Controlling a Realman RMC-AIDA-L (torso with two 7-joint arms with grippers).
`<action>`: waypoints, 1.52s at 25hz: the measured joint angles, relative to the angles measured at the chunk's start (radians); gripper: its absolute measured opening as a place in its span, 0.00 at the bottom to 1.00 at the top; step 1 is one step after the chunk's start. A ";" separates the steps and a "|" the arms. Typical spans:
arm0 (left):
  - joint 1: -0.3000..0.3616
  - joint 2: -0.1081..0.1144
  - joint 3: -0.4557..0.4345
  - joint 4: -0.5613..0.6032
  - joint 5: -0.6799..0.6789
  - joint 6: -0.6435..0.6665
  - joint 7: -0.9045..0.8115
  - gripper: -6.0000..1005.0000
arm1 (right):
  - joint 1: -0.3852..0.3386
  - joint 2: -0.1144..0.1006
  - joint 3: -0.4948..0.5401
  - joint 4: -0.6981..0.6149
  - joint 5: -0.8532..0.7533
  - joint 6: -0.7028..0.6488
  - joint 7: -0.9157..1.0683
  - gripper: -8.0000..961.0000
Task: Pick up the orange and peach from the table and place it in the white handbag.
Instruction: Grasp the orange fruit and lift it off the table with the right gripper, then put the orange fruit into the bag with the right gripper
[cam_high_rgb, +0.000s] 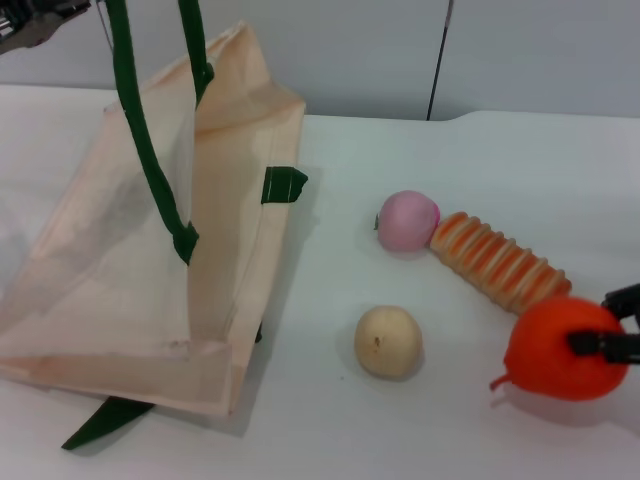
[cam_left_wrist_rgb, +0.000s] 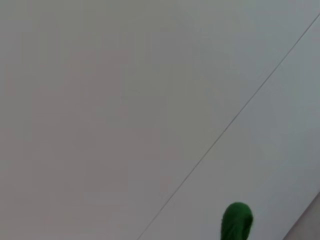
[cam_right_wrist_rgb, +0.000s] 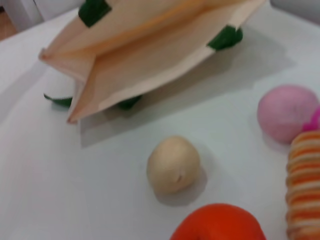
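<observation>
— Starting at the robot's left, what holds the white handbag (cam_high_rgb: 120, 260) up?

— The left pincer (cam_high_rgb: 35, 25) sits high at the far left corner, and the green strap handles (cam_high_rgb: 140, 140) rise toward it, so the mouth of the bag seems to be held up from there. Whether its fingers are spread or pinching the strap cannot be told from the head view.

— And moving across the desk (cam_high_rgb: 330, 420)?

— The beige fruit (cam_high_rgb: 388, 342) lies alone, near the bag's open side. Farther back sits the peach (cam_high_rgb: 407, 220), touching the end of the striped oblong (cam_high_rgb: 498, 262), which runs diagonally toward the robot's right.

— Where is the orange (cam_high_rgb: 562, 348)?

— At the far right, just beside the oblong's near end. The right pincer (cam_high_rgb: 615, 325) comes in from the right edge, with dark fingers over the fruit's top and side. It appears to be pressed onto the orange, though a firm grip is only a judgement.

— So which way must it travel?

— Leftward, across the beige fruit, to the bag's mouth. The right arm is plainly the nearer one for both fruits.
</observation>
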 joint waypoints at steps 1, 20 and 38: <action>0.000 0.000 0.000 0.000 -0.002 -0.002 0.000 0.12 | -0.001 0.000 0.006 -0.018 0.011 -0.014 0.000 0.37; -0.050 0.001 0.002 -0.026 -0.041 -0.063 0.013 0.12 | 0.191 0.001 0.010 0.136 0.281 0.062 -0.019 0.23; -0.095 -0.019 0.015 -0.051 -0.011 -0.020 0.050 0.12 | 0.390 0.003 -0.063 0.525 0.275 0.451 -0.139 0.10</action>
